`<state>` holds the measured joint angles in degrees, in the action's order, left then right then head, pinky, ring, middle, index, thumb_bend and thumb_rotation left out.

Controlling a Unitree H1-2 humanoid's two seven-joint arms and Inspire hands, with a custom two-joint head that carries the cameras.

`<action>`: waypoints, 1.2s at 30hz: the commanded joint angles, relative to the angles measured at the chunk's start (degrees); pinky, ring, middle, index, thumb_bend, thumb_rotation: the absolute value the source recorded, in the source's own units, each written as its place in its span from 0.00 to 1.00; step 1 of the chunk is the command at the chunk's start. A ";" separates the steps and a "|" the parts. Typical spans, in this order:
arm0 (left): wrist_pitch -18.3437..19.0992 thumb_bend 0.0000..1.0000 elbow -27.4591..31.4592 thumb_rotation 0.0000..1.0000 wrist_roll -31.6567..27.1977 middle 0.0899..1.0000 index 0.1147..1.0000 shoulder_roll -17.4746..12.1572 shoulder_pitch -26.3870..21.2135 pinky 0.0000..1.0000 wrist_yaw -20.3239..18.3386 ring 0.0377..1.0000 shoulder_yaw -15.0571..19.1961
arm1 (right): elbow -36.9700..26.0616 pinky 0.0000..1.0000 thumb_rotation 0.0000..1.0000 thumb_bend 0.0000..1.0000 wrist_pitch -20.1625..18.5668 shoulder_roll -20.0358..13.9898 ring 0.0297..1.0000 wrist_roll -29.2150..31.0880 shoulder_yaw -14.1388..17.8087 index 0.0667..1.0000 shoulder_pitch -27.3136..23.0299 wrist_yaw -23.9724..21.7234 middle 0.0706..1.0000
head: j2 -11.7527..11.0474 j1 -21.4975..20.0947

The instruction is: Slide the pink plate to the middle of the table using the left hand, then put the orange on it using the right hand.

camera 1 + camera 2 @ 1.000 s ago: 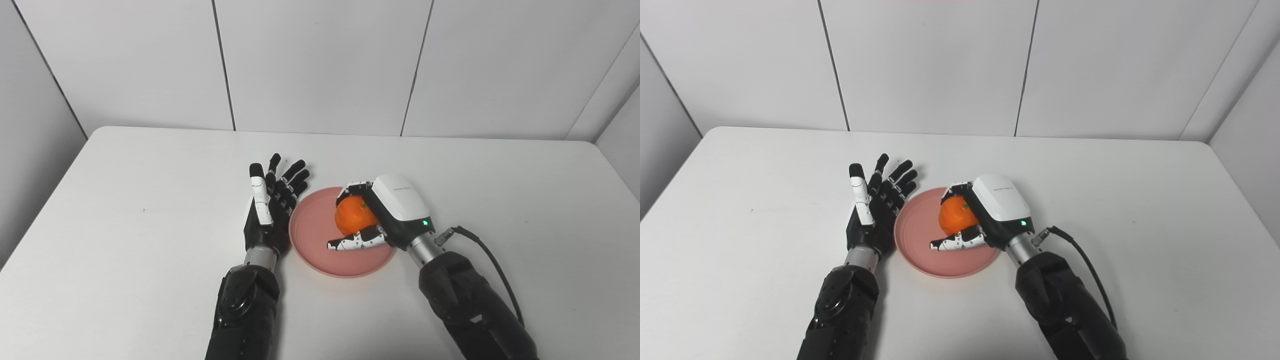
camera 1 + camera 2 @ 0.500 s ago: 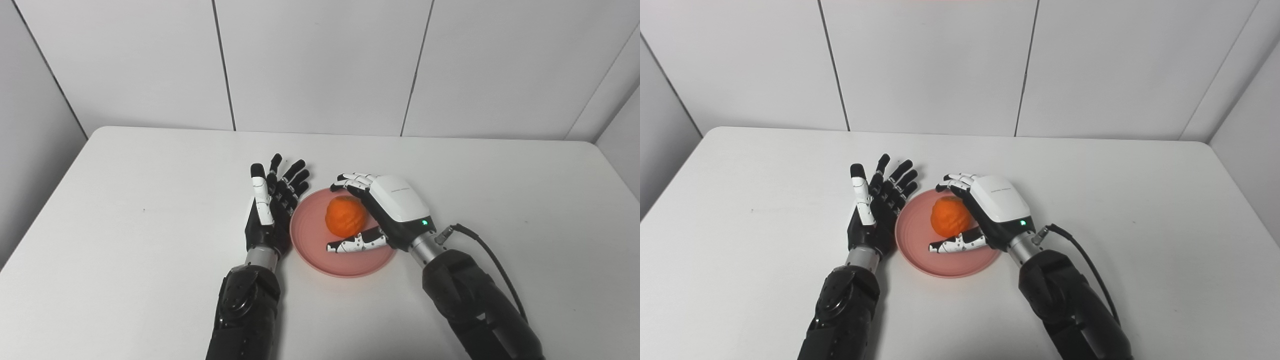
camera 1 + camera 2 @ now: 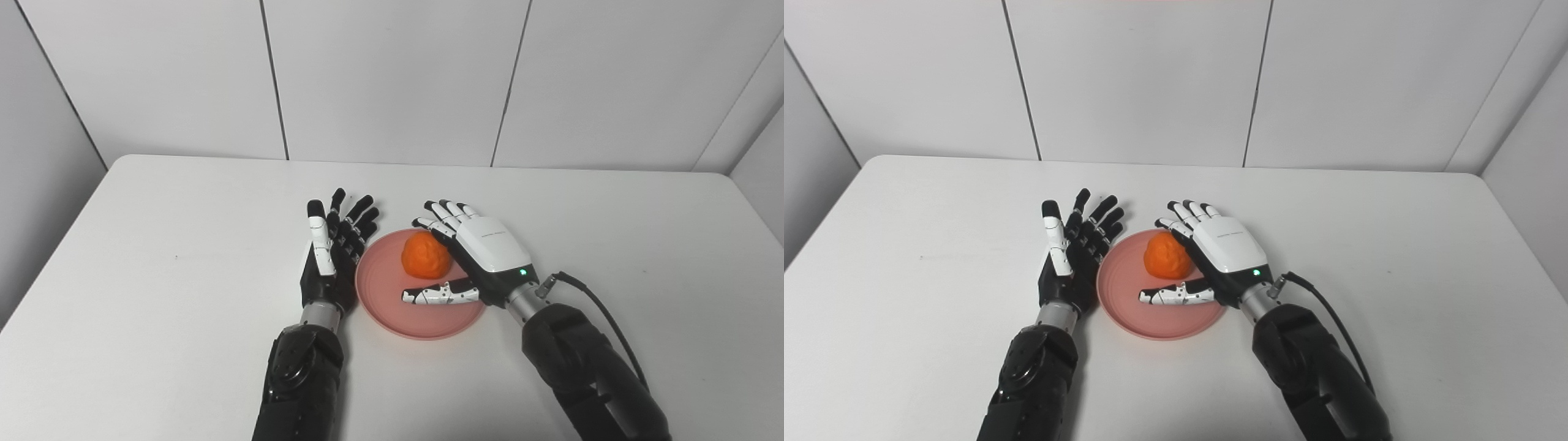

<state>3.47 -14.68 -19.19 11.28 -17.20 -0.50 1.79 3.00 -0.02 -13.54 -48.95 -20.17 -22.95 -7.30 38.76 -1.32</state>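
The pink plate [image 3: 392,306] lies near the middle of the white table. An orange [image 3: 426,255] rests on its far part. My right hand [image 3: 474,257] is open just right of the orange, fingers spread past it and the thumb lying over the plate in front of the fruit. I cannot tell whether the palm still touches the orange. My left hand [image 3: 334,248] stands open on its edge against the plate's left rim, fingers pointing away from me and holding nothing.
The white table [image 3: 153,257] runs wide on both sides of the plate. A panelled wall closes the far edge. A black cable [image 3: 603,318] loops off my right wrist over the table.
My right hand has opened and released the orange, which now sits on the plate slightly farther back. The fingers have straightened. My left hand and the plate have stayed put.
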 commanded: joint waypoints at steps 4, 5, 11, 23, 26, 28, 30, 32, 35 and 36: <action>-0.07 0.96 -4.24 0.99 2.83 0.86 0.96 2.23 2.91 0.96 3.28 0.89 0.35 | -1.36 0.90 0.98 0.85 1.71 5.33 0.93 17.08 10.10 0.85 -2.00 5.16 0.93 | -0.07 0.03; -0.67 0.97 -4.18 0.98 3.39 0.87 0.95 1.98 2.68 0.95 3.31 0.88 0.26 | -1.69 0.90 0.99 0.87 1.18 6.39 0.93 20.50 11.90 0.86 -1.82 4.99 0.93 | -0.04 0.11; -5.62 0.97 -4.92 0.96 8.03 0.88 0.93 -0.27 0.47 0.93 3.55 0.88 0.18 | -1.14 0.89 1.00 0.88 1.60 11.79 0.92 39.62 22.35 0.88 -1.29 6.56 0.92 | -0.15 -0.21; -11.18 0.98 -5.21 1.00 20.57 0.93 0.92 -3.17 -0.93 0.96 8.22 0.91 -1.27 | 2.20 0.96 1.00 0.95 -3.75 17.56 0.95 61.66 32.23 0.92 3.12 7.82 0.95 | 0.01 -0.27; -14.29 0.94 -5.74 0.98 24.84 0.98 0.96 -3.38 -0.79 1.00 11.31 0.99 -1.96 | 4.06 0.99 1.00 0.92 -5.39 19.39 0.97 66.40 34.32 0.95 4.38 9.16 0.97 | 0.10 -0.18; -14.95 0.94 -6.01 0.99 25.93 0.99 0.96 -3.31 -0.78 1.00 12.35 1.00 -2.07 | 4.52 0.99 1.00 0.91 -5.51 19.72 0.97 67.21 34.55 0.95 4.64 9.69 0.97 | 0.10 -0.18; -14.61 0.93 -5.92 0.99 27.68 0.99 0.97 -3.03 -0.40 1.00 14.05 1.00 -2.22 | 6.08 1.00 1.00 0.89 -5.72 20.62 0.97 68.95 35.10 0.95 5.38 10.06 0.97 | 0.20 -0.08; -14.00 0.93 -5.69 1.00 28.66 1.00 0.99 -2.76 0.04 1.00 15.04 1.00 -2.36 | 7.49 1.00 1.00 0.87 -5.92 21.23 0.97 69.86 35.02 0.94 6.25 10.07 0.96 | 0.20 -0.08; -12.98 0.94 -5.34 1.00 28.61 1.00 1.00 -2.52 0.44 1.00 15.12 1.00 -2.50 | 8.54 1.00 1.00 0.84 -6.08 21.64 0.98 70.07 34.17 0.97 7.47 9.60 0.98 | 0.20 -0.08; -12.27 0.94 -5.07 1.00 28.21 1.00 1.00 -2.32 0.56 1.00 14.95 1.00 -2.42 | 8.90 1.00 1.00 0.83 -5.82 21.75 0.98 69.78 33.81 0.97 7.88 9.56 0.98 | 0.20 -0.08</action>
<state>-9.48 -19.04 8.68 9.06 -18.81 14.20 -0.68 9.46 -4.43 6.89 20.49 14.18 -17.15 2.10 39.02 -1.41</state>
